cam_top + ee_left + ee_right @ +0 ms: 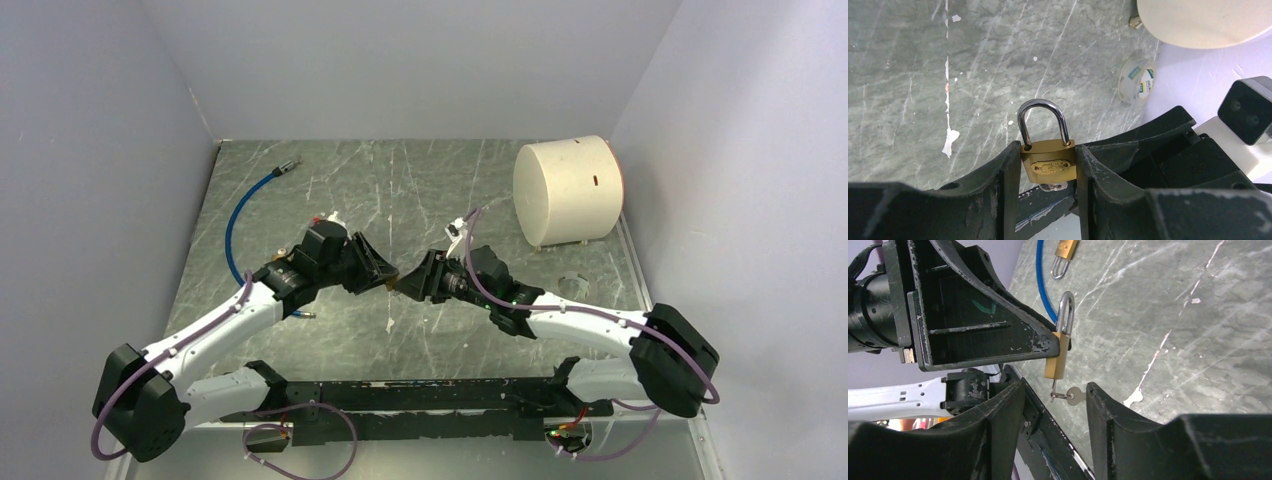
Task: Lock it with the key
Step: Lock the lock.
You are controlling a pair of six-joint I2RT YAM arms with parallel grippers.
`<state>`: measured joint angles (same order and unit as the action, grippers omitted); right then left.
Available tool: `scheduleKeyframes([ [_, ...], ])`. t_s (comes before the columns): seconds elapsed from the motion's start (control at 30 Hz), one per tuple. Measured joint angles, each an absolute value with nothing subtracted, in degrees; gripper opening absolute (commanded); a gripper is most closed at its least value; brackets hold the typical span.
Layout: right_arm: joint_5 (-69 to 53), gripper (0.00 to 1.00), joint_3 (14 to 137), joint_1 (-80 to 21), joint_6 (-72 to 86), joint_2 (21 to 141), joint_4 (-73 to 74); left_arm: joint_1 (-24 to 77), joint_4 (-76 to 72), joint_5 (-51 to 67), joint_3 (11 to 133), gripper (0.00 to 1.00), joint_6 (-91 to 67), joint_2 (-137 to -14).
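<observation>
Left arm holds the lock, right arm lines up on the key

The left gripper (380, 273) is clamped on the brass body of the padlock (1048, 161), holding it clear of the table (330, 200) at mid-scene with the shackle up and both legs seated; the key (1050, 187) sticks out of the underside, and the right gripper (1055, 390) has its jaws apart on either side of it, touching nothing. The step in hand looks like taking hold of the key: next the jaws must pinch its flat head, then the wrist must roll about the key's axis while the left grip stays firm. The padlock's oval plate is embossed but unreadable, as is the blue print on the tape roll (1138, 80)
</observation>
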<state>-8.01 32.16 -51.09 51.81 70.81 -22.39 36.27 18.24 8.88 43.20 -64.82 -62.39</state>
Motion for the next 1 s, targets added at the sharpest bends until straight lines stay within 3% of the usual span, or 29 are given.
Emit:
scheduleKeyframes([
  [0.6, -5.7, 0.35, 33.2, -52.8, 51.6, 73.9, -26.3, 37.7, 17.8, 8.8, 43.2, 0.03, -67.2, -60.0],
  [1.0, -3.8, 0.06, 33.1, -53.1, 52.2, 74.0, -28.1, 38.0, 16.8, 7.9, 42.8, 0.04, -68.6, -59.8],
])
